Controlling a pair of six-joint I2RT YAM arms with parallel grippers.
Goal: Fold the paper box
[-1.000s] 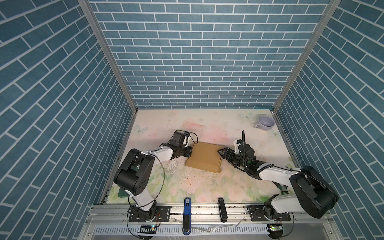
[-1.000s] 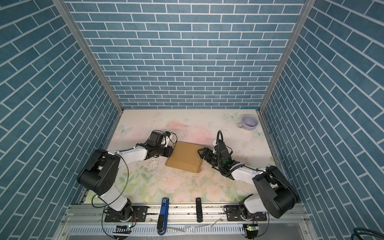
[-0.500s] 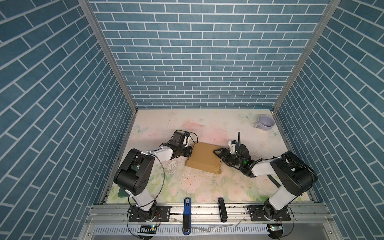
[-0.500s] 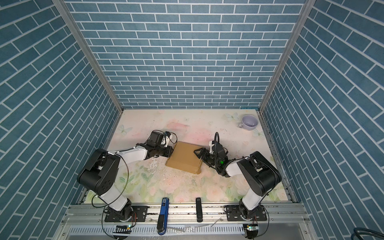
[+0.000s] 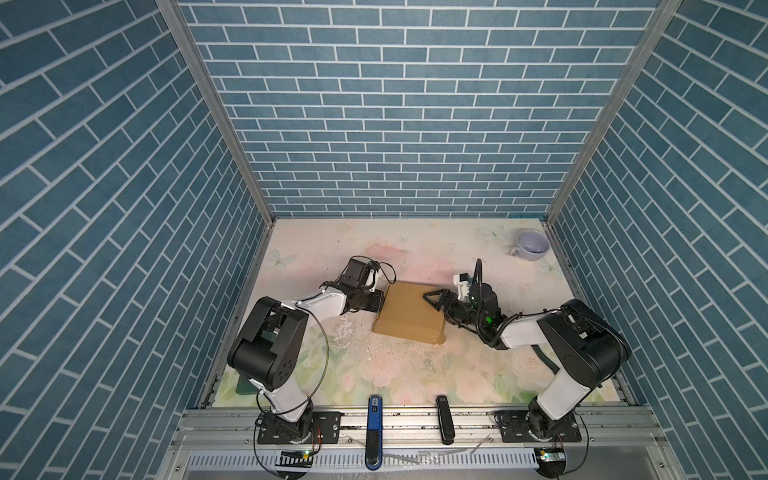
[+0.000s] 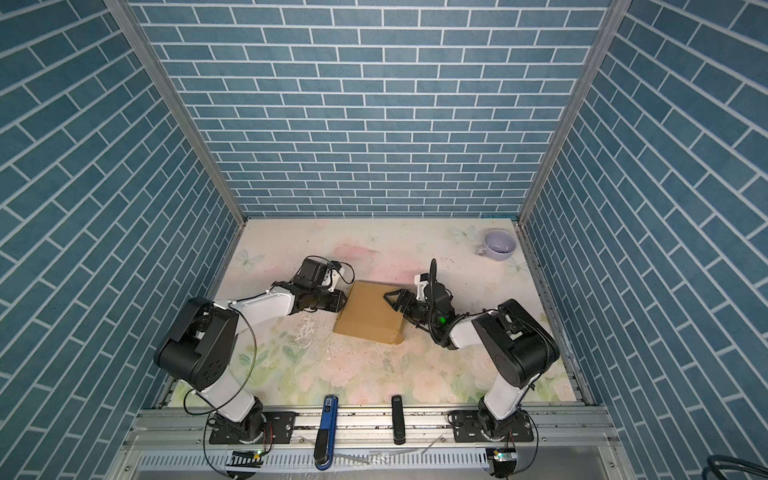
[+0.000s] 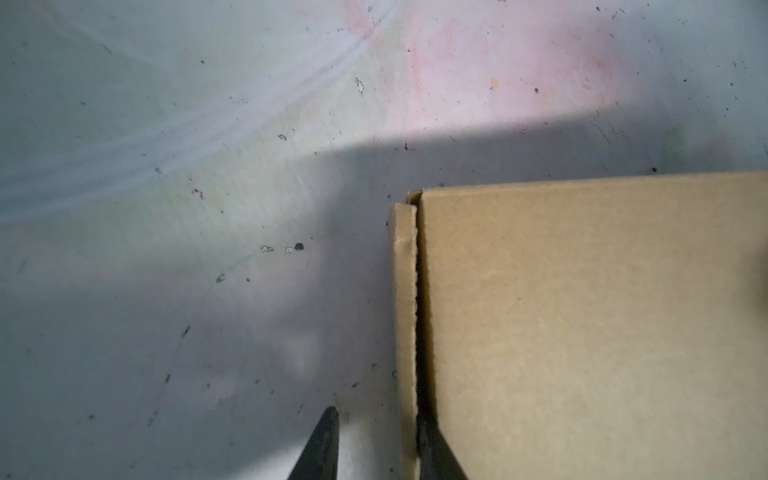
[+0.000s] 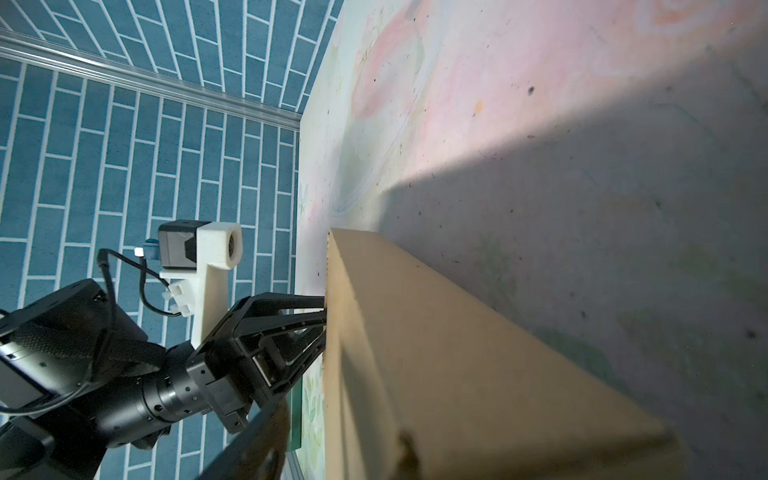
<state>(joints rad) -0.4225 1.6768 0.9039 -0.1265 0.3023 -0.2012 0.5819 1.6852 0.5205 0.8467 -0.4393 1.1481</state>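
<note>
The paper box (image 5: 409,311) (image 6: 370,311) lies closed and brown in the middle of the floral table. My left gripper (image 5: 380,301) (image 6: 344,301) is at its left edge. In the left wrist view this gripper (image 7: 378,428) is open and straddles the box's side wall (image 7: 405,332). One finger (image 7: 432,449) sits in the slit under the lid; the other finger (image 7: 324,440) stands off the wall. My right gripper (image 5: 436,299) (image 6: 395,299) is open wide over the box's right top. In the right wrist view the box (image 8: 457,353) fills only the lower right of the frame, with blurred fingertips beside it.
A lilac cup (image 5: 532,245) (image 6: 500,245) stands at the back right corner. A blue tool (image 5: 375,428) and a black one (image 5: 444,424) lie on the front rail. A green pad (image 5: 243,386) shows behind the left arm's base. Brick walls close three sides.
My right gripper has moved left onto the box's right top, and that arm's elbow has swung in. The left jaws have parted from nearly shut; the box has not shifted.
</note>
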